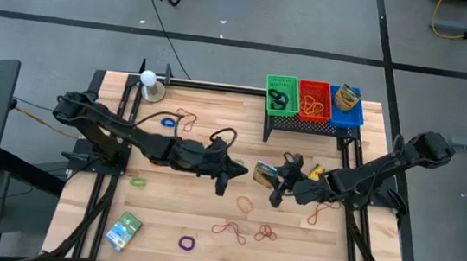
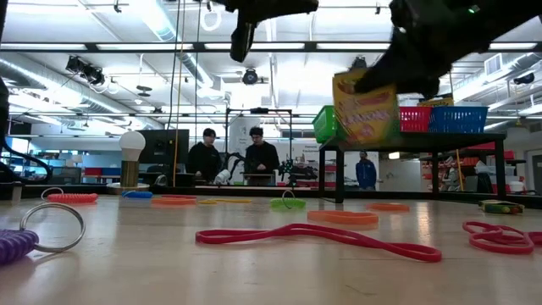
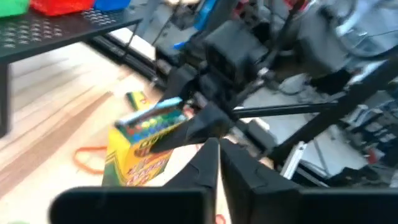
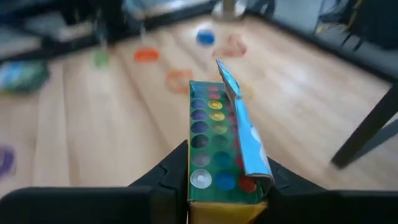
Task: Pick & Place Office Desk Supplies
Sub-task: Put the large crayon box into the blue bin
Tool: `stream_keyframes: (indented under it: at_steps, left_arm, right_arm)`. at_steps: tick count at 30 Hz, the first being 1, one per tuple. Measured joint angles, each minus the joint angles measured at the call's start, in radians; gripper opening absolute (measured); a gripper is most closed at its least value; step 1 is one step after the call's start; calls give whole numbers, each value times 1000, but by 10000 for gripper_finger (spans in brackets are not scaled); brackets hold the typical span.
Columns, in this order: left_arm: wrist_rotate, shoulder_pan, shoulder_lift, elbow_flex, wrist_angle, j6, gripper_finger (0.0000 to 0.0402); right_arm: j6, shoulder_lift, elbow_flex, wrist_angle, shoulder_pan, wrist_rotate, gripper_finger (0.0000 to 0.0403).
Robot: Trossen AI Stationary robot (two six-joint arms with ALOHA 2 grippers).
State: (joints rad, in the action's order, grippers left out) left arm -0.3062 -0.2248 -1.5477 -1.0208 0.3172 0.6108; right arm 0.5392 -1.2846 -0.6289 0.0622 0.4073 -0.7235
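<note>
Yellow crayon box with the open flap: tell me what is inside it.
The yellow cardboard crayon box, clamped in the right pincer, has its flap up. Rows of round crayon ends show inside: purple, yellow, green, blue, red, white. The crayons' bodies are hidden by the box walls.

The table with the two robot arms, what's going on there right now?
The right tool is holding a yellow crayon box up off the wooden table, its lid flap open so the crayon tips show. The left tool is shut and empty, hovering just beside the box near the table's middle. Rubber bands lie scattered over the table. At the back, green, red and blue bins sit on a black rack; some already hold items.
</note>
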Motion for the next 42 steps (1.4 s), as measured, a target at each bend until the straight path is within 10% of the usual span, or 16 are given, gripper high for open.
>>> stream_keyframes:
  at_steps: [9, 42]
  left_arm:
    - [3, 4, 0, 256, 425, -61, 5]
    - [-8, 7, -1, 368, 307, -177, 7]
  right_arm:
    - [41, -12, 92, 12, 38, 87, 103]
    - [-242, -221, 166, 419, -143, 328, 107]
